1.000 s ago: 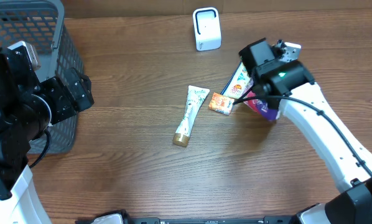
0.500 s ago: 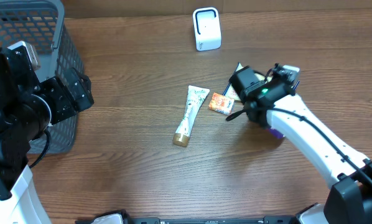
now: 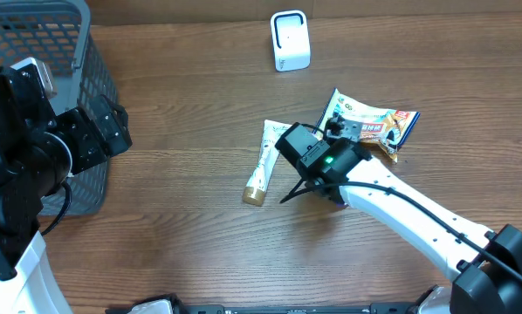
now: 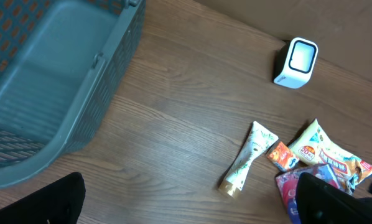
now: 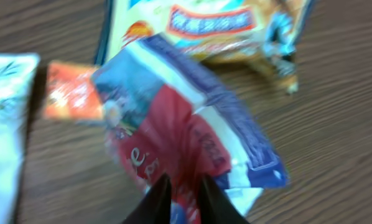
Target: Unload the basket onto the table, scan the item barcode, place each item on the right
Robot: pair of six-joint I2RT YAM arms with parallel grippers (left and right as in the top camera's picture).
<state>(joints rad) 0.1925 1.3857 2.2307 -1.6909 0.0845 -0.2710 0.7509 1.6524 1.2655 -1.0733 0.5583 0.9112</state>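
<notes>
Right wrist view first: the right gripper [image 5: 181, 200] has its jaws almost together, opening above the red lower edge of the red and blue pouch [image 5: 192, 130]. It's blurry, so I can't tell if the pouch is resting on the tabletop [image 5: 335, 143] or is a bit off it. A small orange sachet [image 5: 71, 93] sits just left of the pouch, touching it or tucked under it, can't say which. The white tube [image 5: 2, 118] is at the far left edge. The yellow snack bag [image 5: 223, 25] is above, with the pouch's top corner overlapping it.

Overhead, compared to a second ago, the right arm has swung down and left. It was up over the snack bag and now it's right beside the tube. That leaves the snack bag out in full view, where before it was mostly covered. The orange sachet, which used to show, is now hidden under the gripper head. So the pouch is in the middle of the tabletop, well apart from the white scanner [image 3: 289, 41] at the back.

Tube, scanner and grey basket [image 3: 95, 87] haven't moved. The left gripper [image 4: 192, 208] is parked by the basket with its jaws spread wide, same as before.
</notes>
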